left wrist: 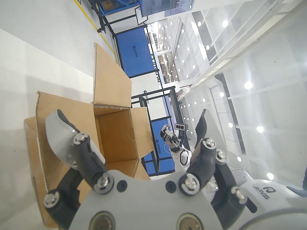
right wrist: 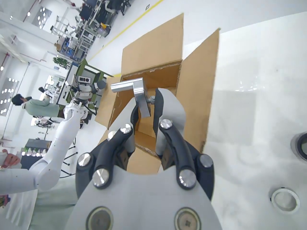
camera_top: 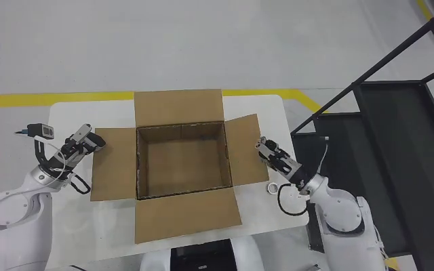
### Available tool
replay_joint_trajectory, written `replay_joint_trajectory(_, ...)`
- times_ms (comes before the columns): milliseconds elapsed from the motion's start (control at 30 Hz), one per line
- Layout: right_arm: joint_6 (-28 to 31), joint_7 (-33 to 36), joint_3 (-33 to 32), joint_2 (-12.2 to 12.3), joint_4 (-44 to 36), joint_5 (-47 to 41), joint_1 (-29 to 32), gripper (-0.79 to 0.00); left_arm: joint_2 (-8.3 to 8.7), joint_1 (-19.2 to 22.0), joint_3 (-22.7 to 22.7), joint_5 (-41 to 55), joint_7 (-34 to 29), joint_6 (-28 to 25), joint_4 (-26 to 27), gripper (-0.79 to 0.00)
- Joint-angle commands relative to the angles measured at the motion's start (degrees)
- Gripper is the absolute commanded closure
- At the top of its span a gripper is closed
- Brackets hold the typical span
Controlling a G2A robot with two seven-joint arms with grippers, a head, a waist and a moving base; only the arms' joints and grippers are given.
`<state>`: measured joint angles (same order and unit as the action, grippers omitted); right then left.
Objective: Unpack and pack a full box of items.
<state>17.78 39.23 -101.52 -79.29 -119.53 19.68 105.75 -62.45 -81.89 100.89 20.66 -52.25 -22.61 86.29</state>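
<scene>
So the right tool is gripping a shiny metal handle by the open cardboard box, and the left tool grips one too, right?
Not quite. The left tool is open and empty, as the left wrist view shows. The right tool does grip the metal handle by the open cardboard box.

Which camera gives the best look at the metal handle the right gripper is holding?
The right wrist view: the silver lever handle sits close up, pinched in the right gripper. The top view and left wrist view show that gripper from afar, the handle too small to make out.
</scene>
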Motion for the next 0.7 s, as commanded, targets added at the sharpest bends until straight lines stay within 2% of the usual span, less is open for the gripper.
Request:
replay_joint_trajectory(0, -0.81, -1.24, -1.60, 0.13, 0.42, -0.14, 1.81, 0.000, 0.00, 0.00, 0.00, 0.00, 0.00, 0.00, 0.00, -0.785)
replay_joint_trajectory(267, -4.01, -6.93, -2.98, 0.33, 3.75, 1.46, 4.69, 0.000, 0.00, 0.00, 0.00, 0.00, 0.00, 0.00, 0.00, -0.785)
replay_joint_trajectory(667, -3.96, -7.08, -2.92, 0.34, 3.87, 1.58, 4.70, 0.000, 0.00, 0.00, 0.00, 0.00, 0.00, 0.00, 0.00, -0.785)
